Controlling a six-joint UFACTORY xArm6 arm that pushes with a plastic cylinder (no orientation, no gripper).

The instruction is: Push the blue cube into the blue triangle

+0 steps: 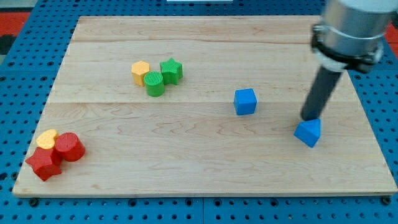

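Note:
The blue cube (245,101) sits on the wooden board right of centre. The blue triangle (308,132) lies to its lower right, well apart from it. My tip (310,118) comes down at the right of the view and stands just above the triangle's top edge, touching or nearly touching it. The tip is to the right of the cube, with a clear gap between them.
A yellow block (140,72), a green cylinder (154,83) and a green star (171,70) cluster at upper left. A yellow block (46,139), a red cylinder (69,147) and a red block (43,162) cluster at the board's lower left corner. The board's right edge (367,118) is near the triangle.

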